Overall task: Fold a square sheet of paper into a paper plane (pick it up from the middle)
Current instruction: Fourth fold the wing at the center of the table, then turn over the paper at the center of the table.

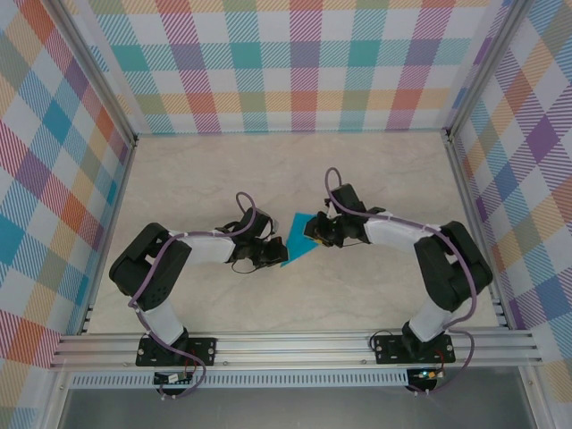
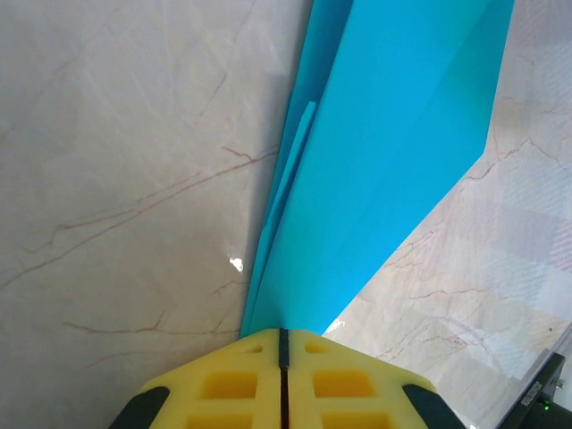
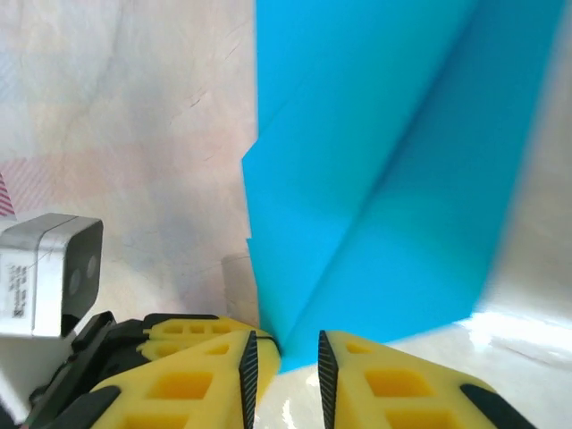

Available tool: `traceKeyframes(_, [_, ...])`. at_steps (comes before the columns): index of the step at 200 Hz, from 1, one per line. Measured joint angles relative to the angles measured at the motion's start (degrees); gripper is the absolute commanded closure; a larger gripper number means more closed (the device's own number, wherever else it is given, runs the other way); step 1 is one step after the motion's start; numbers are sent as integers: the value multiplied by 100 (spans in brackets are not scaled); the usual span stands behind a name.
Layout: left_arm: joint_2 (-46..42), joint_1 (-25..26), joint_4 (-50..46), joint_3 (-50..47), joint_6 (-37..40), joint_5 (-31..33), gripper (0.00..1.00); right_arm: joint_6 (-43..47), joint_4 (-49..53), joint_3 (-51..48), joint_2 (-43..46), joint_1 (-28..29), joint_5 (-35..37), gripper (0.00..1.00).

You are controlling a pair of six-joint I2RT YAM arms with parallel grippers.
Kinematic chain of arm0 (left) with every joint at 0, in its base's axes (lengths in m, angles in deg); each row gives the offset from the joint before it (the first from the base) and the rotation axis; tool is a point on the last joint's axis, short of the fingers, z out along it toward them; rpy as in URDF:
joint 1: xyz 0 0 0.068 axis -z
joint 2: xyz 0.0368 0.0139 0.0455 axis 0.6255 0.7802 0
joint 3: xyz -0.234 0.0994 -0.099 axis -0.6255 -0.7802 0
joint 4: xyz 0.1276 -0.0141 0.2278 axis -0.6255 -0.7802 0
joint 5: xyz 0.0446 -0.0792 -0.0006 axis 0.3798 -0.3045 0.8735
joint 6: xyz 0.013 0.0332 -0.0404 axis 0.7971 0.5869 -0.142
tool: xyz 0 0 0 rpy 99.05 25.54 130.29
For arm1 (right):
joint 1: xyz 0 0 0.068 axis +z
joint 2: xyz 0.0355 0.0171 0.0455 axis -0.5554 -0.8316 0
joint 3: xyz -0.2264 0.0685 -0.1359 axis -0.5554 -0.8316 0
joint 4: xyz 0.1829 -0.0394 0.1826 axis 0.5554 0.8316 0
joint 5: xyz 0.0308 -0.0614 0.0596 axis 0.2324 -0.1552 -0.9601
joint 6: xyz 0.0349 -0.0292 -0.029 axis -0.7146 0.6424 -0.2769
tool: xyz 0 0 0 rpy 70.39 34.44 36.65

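Note:
The square sheet of paper (image 1: 295, 241) is teal-blue and folded into a narrow pointed paper plane shape with a long crease, lying between both arms at the table's middle. My left gripper (image 1: 273, 253) is shut on its lower end. In the left wrist view the yellow jaws (image 2: 282, 335) meet, and the layered paper (image 2: 384, 161) runs out from between them. My right gripper (image 1: 315, 234) is open. In the right wrist view its jaws (image 3: 284, 353) stand apart around the paper's (image 3: 384, 179) creased edge, with a gap on each side.
The marble-look tabletop (image 1: 295, 170) lies below, ringed by checked walls and aluminium rails (image 1: 295, 344). The left gripper's yellow fingers (image 3: 192, 335) and white wrist camera (image 3: 49, 268) sit close beside my right jaws.

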Motion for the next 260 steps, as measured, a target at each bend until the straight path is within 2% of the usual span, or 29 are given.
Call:
traceKeyframes(28, [-138, 37, -223, 2, -37, 66, 81, -15, 127, -490, 409, -321, 114, 65])
traceKeyframes(98, [-498, 46, -1261, 752, 498, 632, 73, -262, -254, -734, 251, -332, -208, 62])
traceKeyframes(174, [4, 22, -1705, 1204, 811, 872, 72, -533, -761, -732, -339, -332, -487, 61])
traceKeyframes(260, [223, 20, -1840, 1401, 920, 922, 73, -601, -994, -671, -487, -332, -551, 63])
